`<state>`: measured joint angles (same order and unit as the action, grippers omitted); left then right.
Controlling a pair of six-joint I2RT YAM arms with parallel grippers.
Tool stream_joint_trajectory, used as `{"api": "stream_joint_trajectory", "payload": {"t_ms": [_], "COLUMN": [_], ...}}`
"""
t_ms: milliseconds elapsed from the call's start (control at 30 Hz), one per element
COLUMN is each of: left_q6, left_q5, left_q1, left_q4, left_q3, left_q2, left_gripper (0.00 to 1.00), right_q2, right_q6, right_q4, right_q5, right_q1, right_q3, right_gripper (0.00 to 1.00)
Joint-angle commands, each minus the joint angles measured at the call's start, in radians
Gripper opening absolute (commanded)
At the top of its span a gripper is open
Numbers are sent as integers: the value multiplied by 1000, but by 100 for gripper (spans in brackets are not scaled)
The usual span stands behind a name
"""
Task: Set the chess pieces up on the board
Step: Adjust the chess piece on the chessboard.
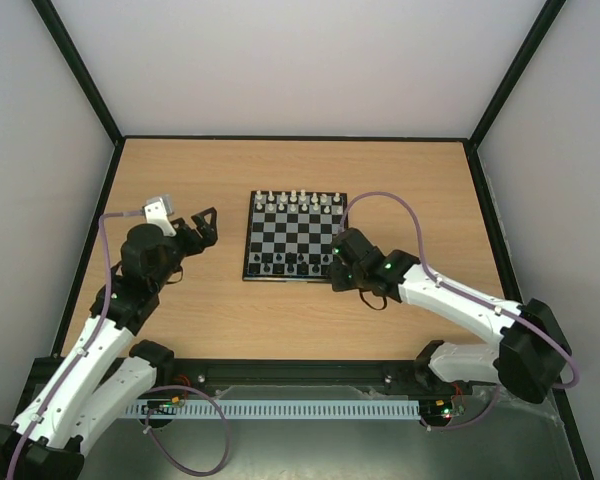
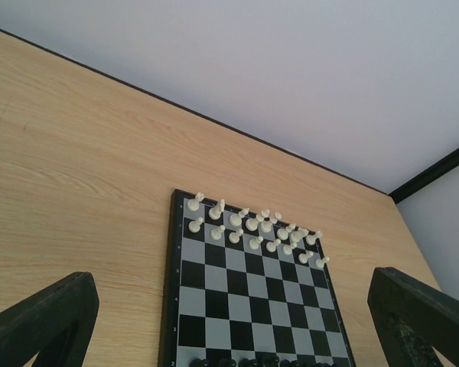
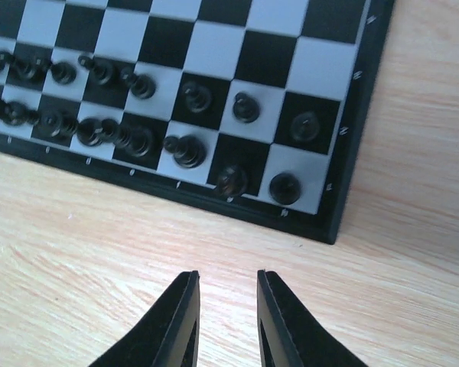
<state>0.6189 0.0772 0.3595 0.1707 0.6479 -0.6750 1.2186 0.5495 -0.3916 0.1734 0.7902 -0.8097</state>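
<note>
The board [image 1: 295, 237] is seen lying flat near the middle of the wooden table [image 1: 430, 190], its edges roughly square to the table's. The black chess pieces [image 3: 232, 180] are lined up on the two rows nearest the arms. Those toward the board's right corner stand upright, one to a square. Those further along are crowded together in the right wrist view and cannot be told apart. The white pieces [image 2: 249, 225] are ranged along the two far rows.

The right gripper [image 3: 226, 294] is held low over bare wood just off the board's near right corner. Its fingers [image 3: 182, 321] are parted by a narrow gap with nothing caught between them, and the board is not touched.

The left gripper [image 1: 204, 226] is held above the table to the left of the board, well apart from it and pointed toward it. In the left wrist view its fingers [image 2: 53, 317] are spread wide and nothing is held.
</note>
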Motion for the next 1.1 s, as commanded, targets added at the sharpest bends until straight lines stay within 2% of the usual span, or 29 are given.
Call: {"api": "stream_joint_trajectory", "payload": {"t_ms": [0,300,367,500,1067], "left_q6": [-24,-42,-43,-42,-43], "left_q5": [-10,4,6,10,15], "left_q1": [4,4,4,4,3], "left_q4": [-31,-13,-11,-3,3], "left_q3": [4,6,5,0,-5], "left_q2": [-19,-3,3,13,27], "left_gripper": [100,100,100,99,100], "right_q2": [49,113,128,164,255], "right_q6": [45,69,70,67,61], "right_q4": [30,81,92,107,151], "right_q5": [5,75,85,86,109], "right_q1": [57,76,76,76,75], "right_q3": [19,37,33,17,-17], "right_gripper": [22,22,16,11,12]}}
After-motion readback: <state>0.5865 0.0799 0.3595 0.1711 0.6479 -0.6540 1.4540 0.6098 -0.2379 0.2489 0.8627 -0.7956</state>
